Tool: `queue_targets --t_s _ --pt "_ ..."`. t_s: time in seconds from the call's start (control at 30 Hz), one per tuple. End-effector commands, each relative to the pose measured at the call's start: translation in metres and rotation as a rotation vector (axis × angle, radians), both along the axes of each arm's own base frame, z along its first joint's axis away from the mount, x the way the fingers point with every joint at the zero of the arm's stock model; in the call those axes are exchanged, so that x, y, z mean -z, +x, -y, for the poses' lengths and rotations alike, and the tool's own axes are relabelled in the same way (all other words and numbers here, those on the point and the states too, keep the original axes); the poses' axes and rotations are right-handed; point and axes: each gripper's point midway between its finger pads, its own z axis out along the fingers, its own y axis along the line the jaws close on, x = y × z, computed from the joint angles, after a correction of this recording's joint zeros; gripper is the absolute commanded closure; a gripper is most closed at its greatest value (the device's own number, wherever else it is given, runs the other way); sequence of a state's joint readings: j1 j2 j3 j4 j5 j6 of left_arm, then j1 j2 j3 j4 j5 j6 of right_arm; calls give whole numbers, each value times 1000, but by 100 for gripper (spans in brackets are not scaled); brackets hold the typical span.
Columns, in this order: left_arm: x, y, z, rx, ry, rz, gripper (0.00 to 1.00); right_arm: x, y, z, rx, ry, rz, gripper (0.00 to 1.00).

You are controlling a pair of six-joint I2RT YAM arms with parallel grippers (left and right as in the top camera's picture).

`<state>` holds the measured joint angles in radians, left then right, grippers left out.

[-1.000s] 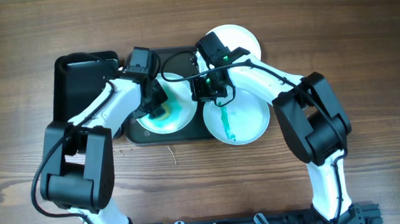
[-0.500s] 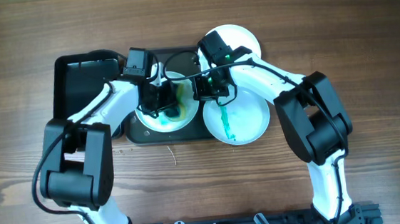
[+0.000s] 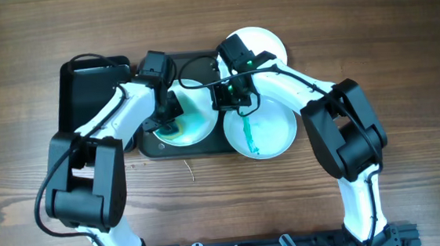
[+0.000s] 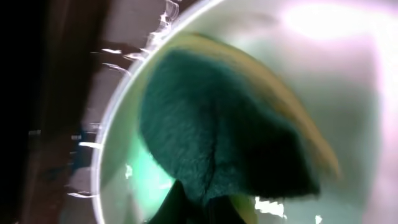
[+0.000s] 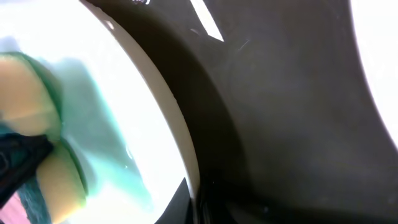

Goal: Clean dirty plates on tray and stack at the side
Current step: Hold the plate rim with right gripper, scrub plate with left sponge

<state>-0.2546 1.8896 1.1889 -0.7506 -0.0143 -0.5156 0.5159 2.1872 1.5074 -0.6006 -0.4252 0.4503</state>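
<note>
Overhead: L arm is reaching into the tray [image 3: 206,146], and the left pincer [image 3: 169,121] is down on the smeared plate [image 3: 196,117], which sits in the tray's left half. The pincer is pinching a sponge [image 3: 175,128] and pressing it flat on the plate's left part. A teal-green wash is spread over much of the plate around it.

L wrist cam is v. close and blurry. The sponge [image 4: 211,137] has its dark green scrub side toward me with a yellow layer along the far edge. It lies on the plate [image 4: 348,93] just inside the rim, with the dark tray [image 4: 68,93] beyond that rim. Dark finger shapes show at the bottom edge, against the sponge.

The right pincer [image 3: 230,97] grips the right rim of the same plate, between it and the streaked plate [image 3: 272,131]. From overhead I can't tell if it's spread or pressed together. R wrist cam settles it: it's shut on the rim. It shows the plate's rim [image 5: 124,93] w/ teal film, dark tray floor [image 5: 280,124] beside it, and one dark shape low in frame right at the rim.

The streaked plate lies at the tray's right end w/ a thin teal line down its middle, and it covers the tray's edge there. A plain white plate [image 3: 261,45] lies at the tray's far right corner, partly under the R arm. A black tub [image 3: 84,90] stands just left of the tray on the wooden tabletop [image 3: 401,30].
</note>
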Motion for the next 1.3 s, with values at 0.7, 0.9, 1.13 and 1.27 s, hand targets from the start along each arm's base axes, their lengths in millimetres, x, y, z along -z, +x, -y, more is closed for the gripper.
queue_targets --t_s 0.7,0.9,1.13,1.27 --pt "6 1 -29 -43 159 9 96 26 -9 16 11 -73 -41 96" --pt "-1 -28 53 267 -309 -104 96 26 -10 16 10 -73 -42 96" --pt "-17 -18 88 358 -518 -29 96 26 -10 16 10 -75 -45 96" --pt "-6 10 63 260 -338 54 96 26 -10 16 10 -74 -45 96"
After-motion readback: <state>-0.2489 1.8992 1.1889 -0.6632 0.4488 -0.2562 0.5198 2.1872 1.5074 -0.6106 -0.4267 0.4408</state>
